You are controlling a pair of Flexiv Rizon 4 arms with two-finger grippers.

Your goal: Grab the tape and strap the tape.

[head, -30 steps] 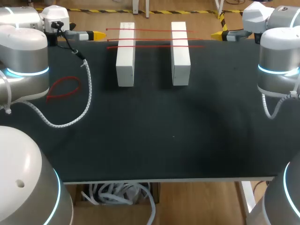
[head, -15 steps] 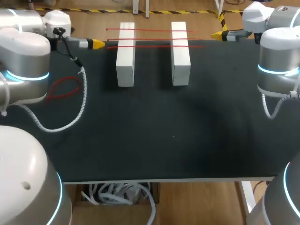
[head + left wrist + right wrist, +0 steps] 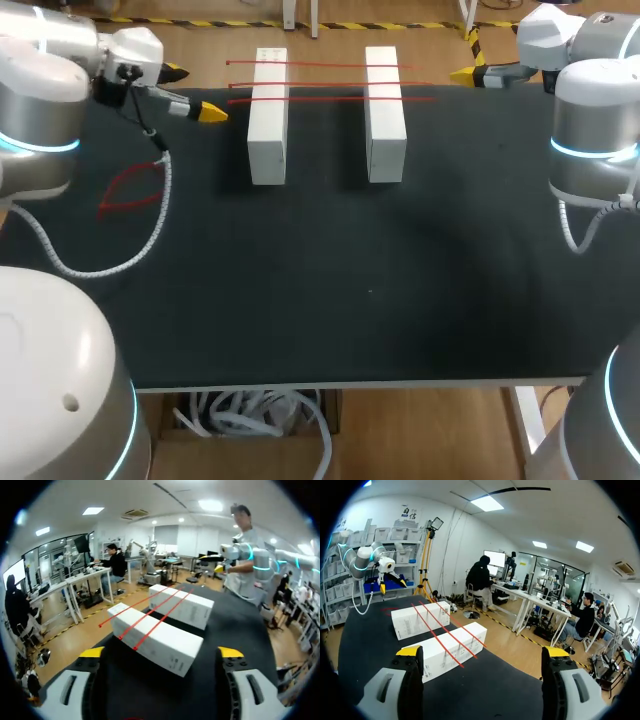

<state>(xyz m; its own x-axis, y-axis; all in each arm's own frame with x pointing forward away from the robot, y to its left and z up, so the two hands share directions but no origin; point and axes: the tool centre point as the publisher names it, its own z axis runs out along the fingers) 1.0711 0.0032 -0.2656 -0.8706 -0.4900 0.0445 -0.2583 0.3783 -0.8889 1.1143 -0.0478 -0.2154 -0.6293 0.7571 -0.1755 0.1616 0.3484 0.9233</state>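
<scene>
Two white blocks stand side by side at the far middle of the black table. Three thin red tapes lie across both. A looped red tape lies flat at the far left. My left gripper hovers open just left of the left block; in its wrist view the gripper faces that block's long side, touching nothing. My right gripper is open and empty at the far right edge, and in its own view the blocks lie ahead.
A white coiled cable hangs from my left arm over the table's left part, above the red loop. The black tabletop stretches from the blocks to the front edge. My right arm's elbow stands at the right edge.
My left gripper has swung toward the near side and to the right, closer to the left block. The right arm, blocks and tapes have not moved.
</scene>
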